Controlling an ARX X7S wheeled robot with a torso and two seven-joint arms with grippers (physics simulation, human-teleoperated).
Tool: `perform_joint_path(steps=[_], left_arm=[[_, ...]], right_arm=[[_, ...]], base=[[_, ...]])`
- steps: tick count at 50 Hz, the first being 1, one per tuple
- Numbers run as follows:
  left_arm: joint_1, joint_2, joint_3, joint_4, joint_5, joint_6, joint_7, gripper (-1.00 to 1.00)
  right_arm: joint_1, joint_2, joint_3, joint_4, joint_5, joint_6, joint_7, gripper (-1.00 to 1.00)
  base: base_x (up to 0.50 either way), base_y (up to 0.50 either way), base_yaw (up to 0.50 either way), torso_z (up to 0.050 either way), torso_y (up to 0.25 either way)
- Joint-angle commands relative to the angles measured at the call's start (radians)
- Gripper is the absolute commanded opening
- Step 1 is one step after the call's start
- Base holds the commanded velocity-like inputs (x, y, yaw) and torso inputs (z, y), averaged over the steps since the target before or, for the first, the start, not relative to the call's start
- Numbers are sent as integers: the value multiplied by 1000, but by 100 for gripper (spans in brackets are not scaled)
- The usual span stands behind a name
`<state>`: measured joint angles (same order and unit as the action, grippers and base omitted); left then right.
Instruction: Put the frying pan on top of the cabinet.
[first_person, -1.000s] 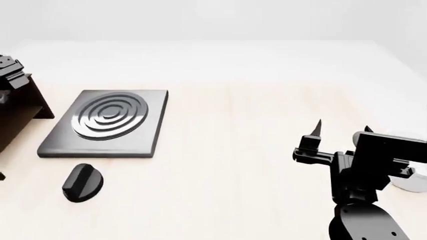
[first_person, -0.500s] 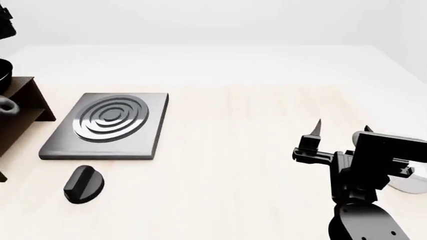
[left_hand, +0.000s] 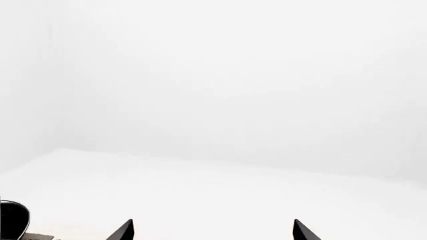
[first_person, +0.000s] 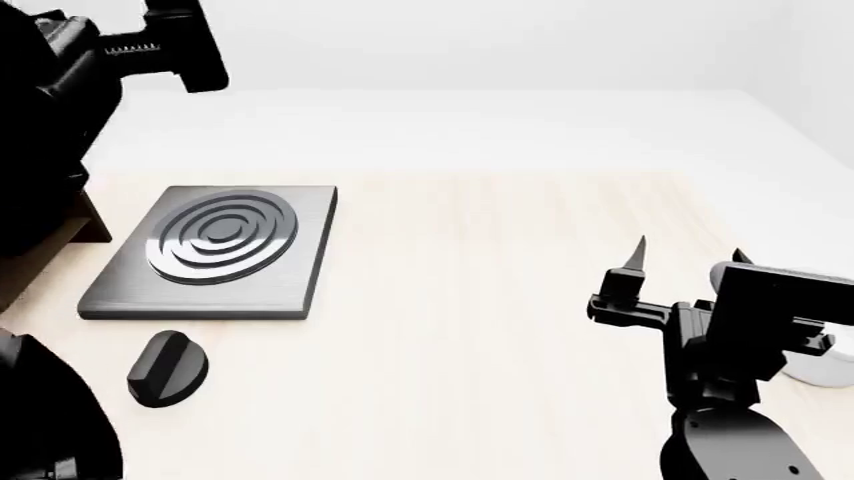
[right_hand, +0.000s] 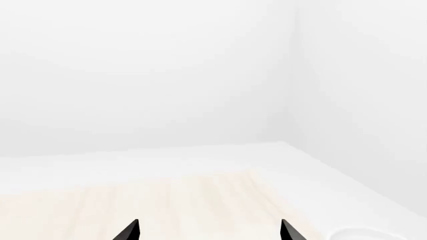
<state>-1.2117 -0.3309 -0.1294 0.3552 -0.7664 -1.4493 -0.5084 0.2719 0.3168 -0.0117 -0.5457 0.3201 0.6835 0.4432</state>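
Observation:
The frying pan shows only as a black rounded edge with a thin pale rim (left_hand: 11, 221) at the border of the left wrist view. In the head view it is hidden behind my left arm. The dark brown cabinet (first_person: 91, 224) shows only as a sliver at the far left, mostly covered by that arm. My left gripper (left_hand: 213, 231) is open and empty, pointing over bare white ground. My right gripper (first_person: 687, 256) hovers over the table's right side. It is also open and empty in the right wrist view (right_hand: 209, 231).
The grey ringed stove plate (first_person: 214, 248) lies left of centre, with a black knob (first_person: 167, 367) in front of it. A white bowl (first_person: 817, 366) sits at the right edge behind my right arm and also shows in the right wrist view (right_hand: 363, 234).
My left arm has swung up and into the head view, and now covers the cabinet and what stood on it. The right arm has not moved.

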Motion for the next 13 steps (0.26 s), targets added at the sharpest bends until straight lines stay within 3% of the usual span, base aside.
perform_joint_path(steps=[1, 3, 4, 13], left_arm=[[410, -20, -143, 535, -506, -24, -101, 100], [500, -15, -136, 579, -469, 23, -62, 100], [563, -24, -82, 584, -373, 83, -5, 100], [801, -24, 67, 479, -38, 427, 191, 100]], right_arm=[[-7, 5, -5, -22, 4, 2, 4, 100], [-2, 7, -8, -28, 6, 13, 6, 100], [-7, 6, -10, -26, 4, 5, 5, 100], [-8, 11, -10, -45, 10, 9, 7, 100]], base=[[0, 0, 0, 0, 0], [0, 0, 0, 0, 0], [0, 0, 0, 0, 0], [0, 0, 0, 0, 0]])
